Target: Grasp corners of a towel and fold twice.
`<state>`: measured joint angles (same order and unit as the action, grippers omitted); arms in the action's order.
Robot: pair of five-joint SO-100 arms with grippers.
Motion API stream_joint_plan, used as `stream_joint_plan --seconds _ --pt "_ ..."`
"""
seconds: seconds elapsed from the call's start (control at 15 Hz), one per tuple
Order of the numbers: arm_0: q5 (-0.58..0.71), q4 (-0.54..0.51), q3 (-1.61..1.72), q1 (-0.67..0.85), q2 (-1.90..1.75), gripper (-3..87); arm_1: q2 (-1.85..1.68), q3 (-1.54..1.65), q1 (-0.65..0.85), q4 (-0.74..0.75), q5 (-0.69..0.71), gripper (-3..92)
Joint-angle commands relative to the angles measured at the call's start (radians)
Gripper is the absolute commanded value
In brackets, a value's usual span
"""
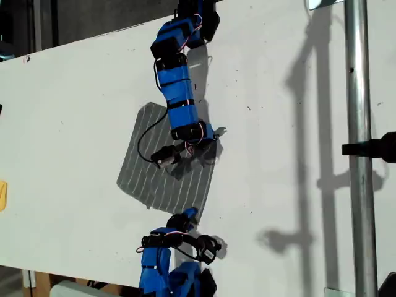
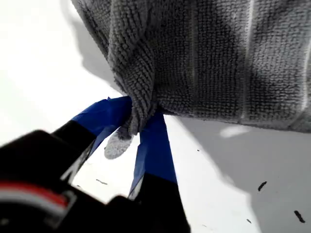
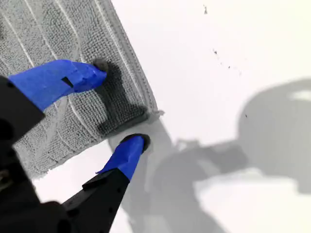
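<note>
The grey striped towel (image 1: pixel 154 176) lies on the white table (image 1: pixel 74 111) in the middle of the exterior view. My first gripper (image 2: pixel 138 121) is shut on one corner (image 2: pixel 133 97), which is bunched between the blue fingers. The cloth (image 2: pixel 218 63) there hangs raised above the table. In the exterior view this is the upper arm's gripper (image 1: pixel 212 133) at the towel's upper right corner. My second gripper (image 3: pixel 119 104) is open astride another corner (image 3: pixel 143 112), one fingertip (image 3: pixel 95 70) on the towel (image 3: pixel 48 39) and the other on bare table. It is the lower arm's gripper (image 1: pixel 190 214).
A metal pole (image 1: pixel 356 124) with a black clamp (image 1: pixel 371 148) stands at the exterior view's right. A yellow object (image 1: pixel 2 195) shows at that view's left edge. Arm shadows fall on the white table to the towel's right in the exterior view.
</note>
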<state>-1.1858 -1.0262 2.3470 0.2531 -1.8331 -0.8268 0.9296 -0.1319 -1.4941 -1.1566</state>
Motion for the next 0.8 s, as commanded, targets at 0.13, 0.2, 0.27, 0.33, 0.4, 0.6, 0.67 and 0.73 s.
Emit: stream_joint_plan --seconds 0.13,0.2,0.27,0.33,0.4,0.6,0.67,0.73 --pt "-0.038 0.058 -0.054 -0.034 0.072 4.6 -0.086 -0.041 -0.018 0.009 0.0 -0.2" --pt "-0.049 0.058 -0.058 -0.043 0.072 -2.8 -0.086 -0.041 -0.02 0.009 -0.003 -0.2" --pt "-0.057 0.058 -0.064 -0.06 0.069 -2.8 -0.087 -0.038 -0.02 0.009 -0.005 -0.2" --pt "-0.066 0.058 -0.071 -0.072 0.052 -2.8 -0.091 -0.032 -0.02 0.006 -0.012 -0.2" --pt "-0.075 0.057 -0.08 -0.086 0.026 -2.8 -0.1 -0.021 -0.015 -0.003 -0.021 -0.2" --pt "-0.077 -0.005 -0.172 -0.152 -0.091 -2.8 -0.212 0.032 -0.003 -0.055 -0.026 -0.2" --pt "-0.101 -0.055 -0.229 -0.186 -0.118 -2.8 -0.256 0.032 -0.02 -0.08 -0.023 -0.2" --pt "-0.133 -0.098 -0.281 -0.232 -0.132 -2.8 -0.299 0.034 -0.057 -0.083 -0.026 -0.2"
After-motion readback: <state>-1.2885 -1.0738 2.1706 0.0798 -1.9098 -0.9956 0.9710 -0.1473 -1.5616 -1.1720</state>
